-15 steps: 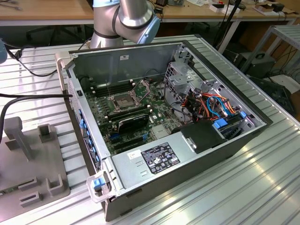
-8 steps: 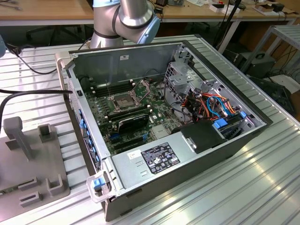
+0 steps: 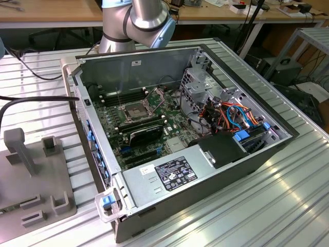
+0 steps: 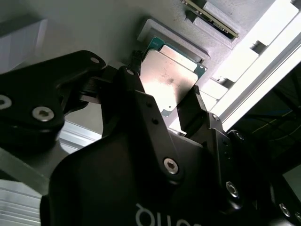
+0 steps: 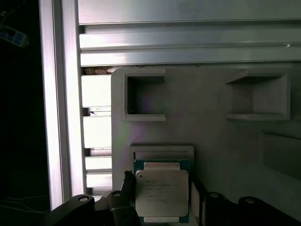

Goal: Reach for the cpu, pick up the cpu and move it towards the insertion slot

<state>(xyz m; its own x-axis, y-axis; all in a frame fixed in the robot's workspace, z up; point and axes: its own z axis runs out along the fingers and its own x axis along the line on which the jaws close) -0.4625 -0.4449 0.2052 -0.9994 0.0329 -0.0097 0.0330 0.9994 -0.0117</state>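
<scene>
- Exterior view, starting at its left: a grey fixture plate [image 3: 36,180] with an upright post [image 3: 18,149] lies on the ribbed metal table [image 3: 288,206], just beside the open computer case [image 3: 133,69].
- Inside the case we see the insertion slot [image 3: 134,111] on the green motherboard [image 3: 110,128], its dark centre uncovered. A black finned block [image 3: 146,135] sits just beside it.
- Toward the exterior view's right, a metal drive cage [image 3: 198,85] and orange and blue cables [image 3: 231,114] crowd that end of the case.
- The arm [image 3: 146,18] rises behind the case's back wall.
- In both wrist views the cpu [image 5: 162,195] [image 4: 167,82] sits at a raised grey holder frame [image 5: 162,151] on a pale plate, near two square pockets [image 5: 146,96].
- The gripper [image 5: 162,188] [image 4: 162,84] straddles the cpu, its black jaws close against two opposite edges. We cannot tell whether they clamp it, and the gripper's body hides part of the chip.
</scene>
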